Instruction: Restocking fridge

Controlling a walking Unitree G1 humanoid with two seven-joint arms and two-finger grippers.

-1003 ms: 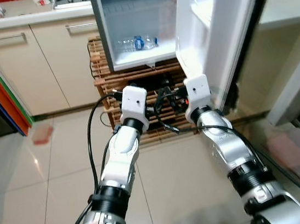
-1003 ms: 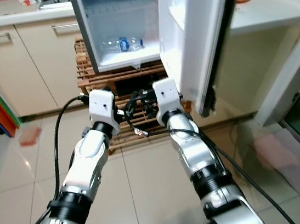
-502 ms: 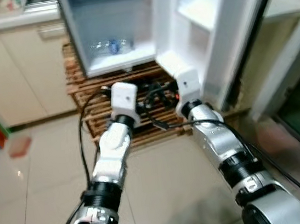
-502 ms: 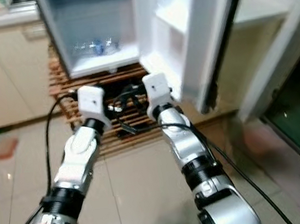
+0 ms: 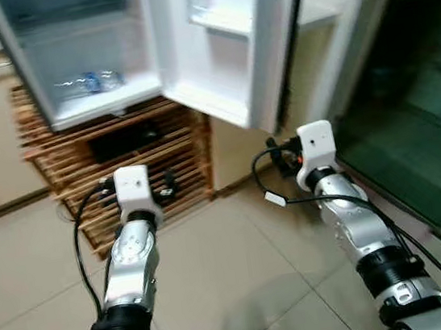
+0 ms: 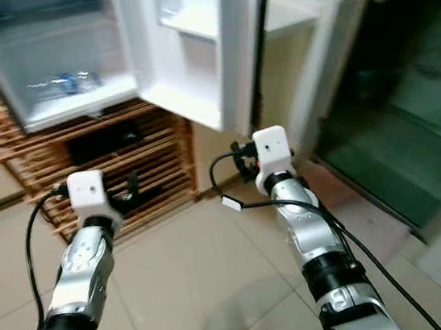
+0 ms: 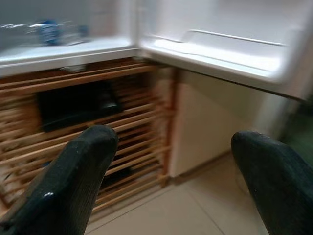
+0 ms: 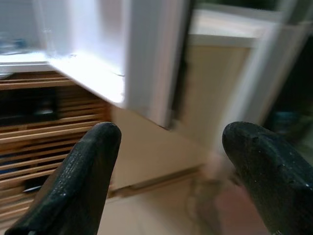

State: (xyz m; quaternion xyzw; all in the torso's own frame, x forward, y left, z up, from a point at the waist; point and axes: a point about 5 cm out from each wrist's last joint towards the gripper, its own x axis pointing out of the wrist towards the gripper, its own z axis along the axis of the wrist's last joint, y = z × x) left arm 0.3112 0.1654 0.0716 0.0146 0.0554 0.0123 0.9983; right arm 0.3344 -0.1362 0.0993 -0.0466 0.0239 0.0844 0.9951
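Two pincers, left pincer point(image 7: 171, 186) and right pincer point(image 8: 168, 181), are spread wide and hold nothing, below the small white fridge point(image 5: 99, 108) with its door point(image 5: 221, 43) open.

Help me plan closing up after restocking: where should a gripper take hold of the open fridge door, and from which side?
Grip or push the fridge door at its free outer edge, the dark side facing the glass doors, probably with the open right gripper that hangs just below. That edge is farthest from the hinge, and the door's inner shelf blocks the other face.
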